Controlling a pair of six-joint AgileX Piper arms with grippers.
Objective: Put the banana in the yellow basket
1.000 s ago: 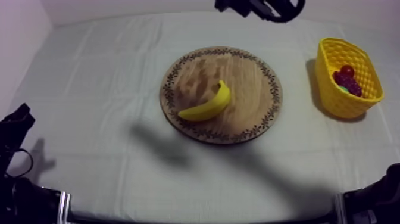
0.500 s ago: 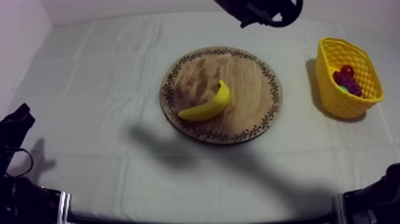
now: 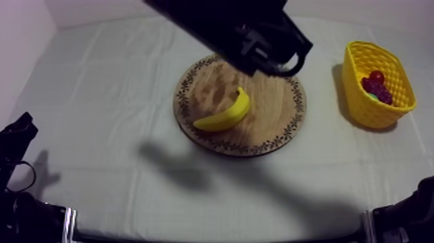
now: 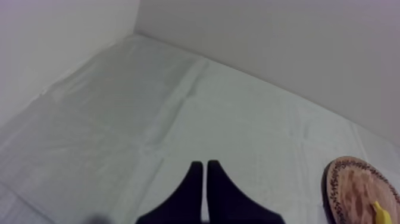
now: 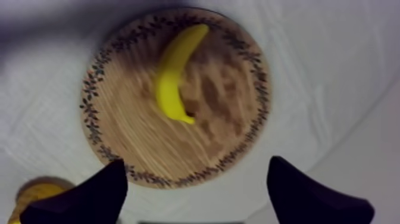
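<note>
The yellow banana [image 3: 223, 114] lies curved on the round wooden board [image 3: 274, 113], left of its middle. My right arm reaches in from the back, and its gripper [image 3: 274, 53] hangs above the board's far edge. In the right wrist view the banana [image 5: 174, 70] lies on the board [image 5: 223, 116] below my right gripper [image 5: 196, 162], whose fingers [image 5: 95, 193] stand wide open with nothing between them. The yellow basket [image 3: 365, 106] stands at the table's right side. My left gripper [image 3: 19, 129] rests low at the left, its fingers [image 4: 193, 190] shut together as a narrow wedge.
Inside the basket lie a bunch of grapes [image 3: 380, 92] and a small red fruit [image 3: 376, 76]. The board's rim [image 4: 357, 193] and the banana's tip [image 4: 380, 211] show beyond my left gripper. Bare cloth lies between board and basket.
My right arm has swung in from the table's far edge and now hangs large over the back of the board. Banana, basket and left arm have not moved.
</note>
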